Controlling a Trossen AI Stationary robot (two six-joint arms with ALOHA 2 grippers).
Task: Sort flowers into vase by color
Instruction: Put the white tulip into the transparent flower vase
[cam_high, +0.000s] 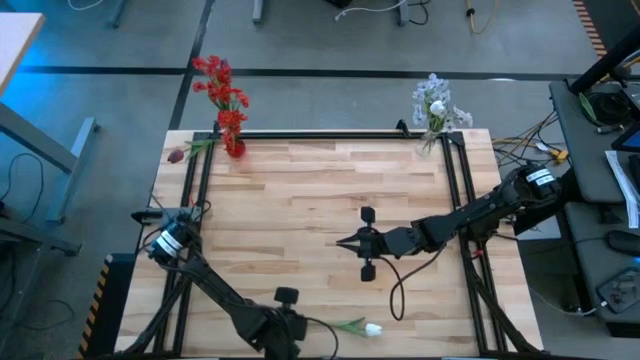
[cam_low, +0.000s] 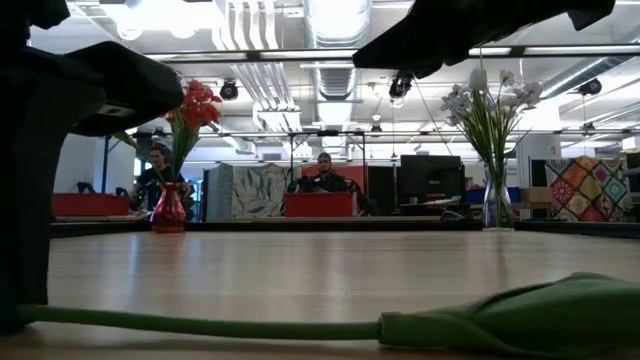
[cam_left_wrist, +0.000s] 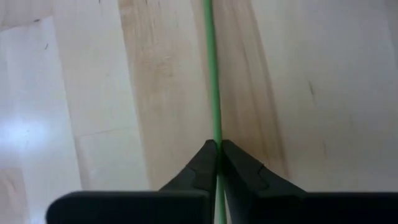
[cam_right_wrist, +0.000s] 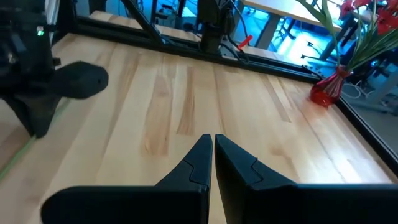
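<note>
White tulip (cam_high: 372, 329) lying flat at the near edge of the wooden table (cam_high: 320, 200), bloom pointing right, thin green stem (cam_left_wrist: 213, 81) running left into the left gripper (cam_high: 292, 327). Pinched there — both dark fingers (cam_left_wrist: 202, 163) pressed together on the stem, seen plainly in the left wrist view. Low down, across the tabletop, the same stem and its green leaf (cam_low: 520, 315) stretched along the wood. Farther out, at the far left corner, red flowers (cam_high: 222, 92) standing in a red vase (cam_high: 235, 148); beside that vase, 1 dark maroon bud (cam_high: 178, 155) lying on the table. At the far right corner, pale blue-white sprays (cam_high: 437, 103) upright in a clear vase (cam_low: 497, 208). Over mid-table, well apart from the tulip, the right gripper (cam_high: 345, 243) — fingers together, holding nothing. Beyond the table, 2 seated people (cam_low: 322, 172) in the room.
</note>
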